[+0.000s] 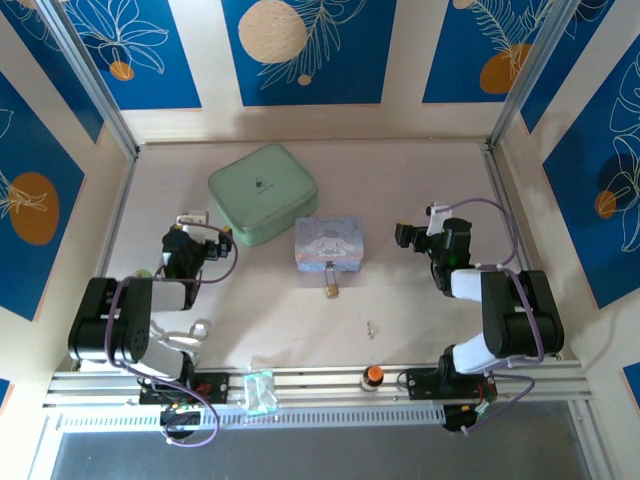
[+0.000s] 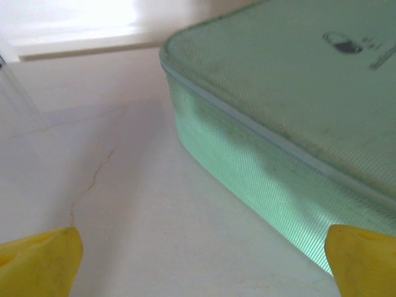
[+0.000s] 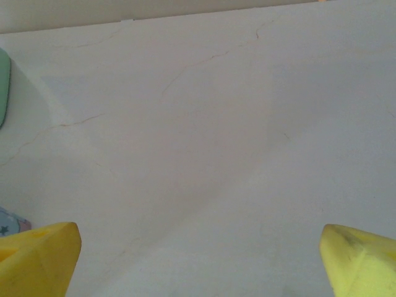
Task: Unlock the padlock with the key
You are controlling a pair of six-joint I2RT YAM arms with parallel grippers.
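The small brass padlock [image 1: 329, 288] lies on the table just in front of the pale blue cartoon tin [image 1: 329, 243]. The tiny silvery key [image 1: 371, 327] lies alone to the padlock's front right. My left gripper [image 1: 208, 228] is open at the left, beside the green fabric case, well left of the padlock. In the left wrist view its yellow fingertips [image 2: 40, 260] stand far apart over bare table, with the green fabric case close ahead. My right gripper [image 1: 420, 225] is open at the right, with nothing between its yellow fingertips [image 3: 362, 260].
An orange-topped knob [image 1: 373, 375] and a clear plastic piece [image 1: 259, 390] sit on the front rail. Blue-patterned walls enclose the table on three sides. The green fabric case's edge [image 3: 3, 86] and a corner of the blue tin [image 3: 9, 223] show at the left of the right wrist view.
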